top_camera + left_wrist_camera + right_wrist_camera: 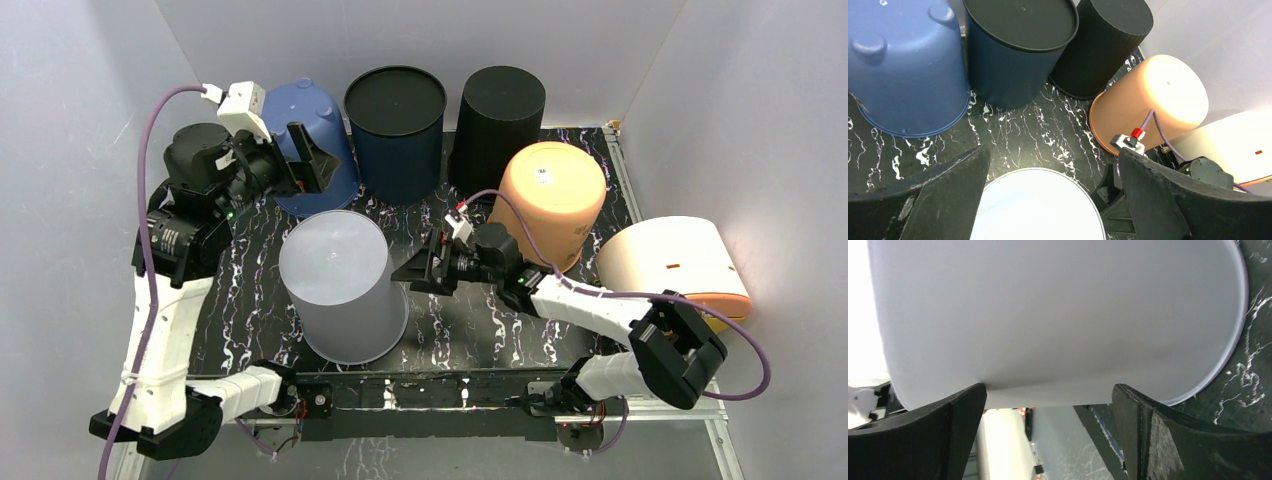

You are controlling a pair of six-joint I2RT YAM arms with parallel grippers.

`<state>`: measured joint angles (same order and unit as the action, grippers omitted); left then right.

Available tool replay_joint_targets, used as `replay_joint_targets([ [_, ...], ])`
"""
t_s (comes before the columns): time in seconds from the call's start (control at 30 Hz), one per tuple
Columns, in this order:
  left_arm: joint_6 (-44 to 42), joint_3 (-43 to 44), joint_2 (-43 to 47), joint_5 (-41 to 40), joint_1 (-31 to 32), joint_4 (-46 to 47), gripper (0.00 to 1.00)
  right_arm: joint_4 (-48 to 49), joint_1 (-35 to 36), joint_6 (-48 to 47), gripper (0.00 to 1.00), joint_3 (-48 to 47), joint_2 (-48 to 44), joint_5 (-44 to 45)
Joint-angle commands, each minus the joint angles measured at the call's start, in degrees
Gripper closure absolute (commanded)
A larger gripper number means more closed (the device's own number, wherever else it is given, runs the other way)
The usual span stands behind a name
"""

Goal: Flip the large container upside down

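"So where does the large container sit?"

"Mid-table. The grey container (343, 285) stands on the marbled table (470, 325) with its closed base up and its wide rim down, so I judge the flip about done."

"Why is your right gripper beside it?"

"My right gripper (408, 275) points sideways at its right wall, jaws wide and empty, forearm low. Whether a finger touches, I cannot tell."

"And the left?"

"My left gripper (315, 160) hangs raised by the blue bucket (300, 105), spread and holding nothing, wrist nearly level. It's clear of the work, I'd say."
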<state>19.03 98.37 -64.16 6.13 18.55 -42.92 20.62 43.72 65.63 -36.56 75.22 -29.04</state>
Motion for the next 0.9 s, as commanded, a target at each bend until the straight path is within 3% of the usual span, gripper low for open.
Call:
replay_joint_targets([
  [0.0, -1.8, 2.5, 0.1, 2.4, 0.1, -1.2, 0.02, -15.8, 0.1, -11.2, 0.02, -11.0, -3.1, 5.8],
  [0.13, -0.2, 1.2, -1.1, 2.8, 0.1, 0.0, 0.02, -39.4, 0.1, -21.3, 0.02, -23.5, -5.6, 18.5],
  [0.23, -0.8, 0.8, -3.6, 2.6, 0.1, 0.1, 0.02, -57.6, 0.1, -25.8, 0.02, -35.1, -5.2, 33.4],
  [0.4, 1.1, 2.0, -8.7, 2.7, 0.1, 2.3, 0.02, -77.0, 0.1, -29.4, 0.02, -51.9, -3.4, 58.2],
  [0.6, 3.9, 5.7, -13.0, -2.7, 0.1, 1.7, 0.02, -78.7, 0.1, -33.4, 0.02, -61.0, -6.7, 72.0],
  [0.73, 8.0, 5.9, -14.0, -9.6, 0.1, -0.6, 0.02, -71.4, 0.1, -36.8, 0.02, -58.1, -13.1, 70.7],
  [0.87, 8.1, 4.3, -12.9, -10.0, 0.1, 0.7, 0.02, -63.7, 0.1, -39.4, 0.02, -52.7, -18.6, 68.0],
])
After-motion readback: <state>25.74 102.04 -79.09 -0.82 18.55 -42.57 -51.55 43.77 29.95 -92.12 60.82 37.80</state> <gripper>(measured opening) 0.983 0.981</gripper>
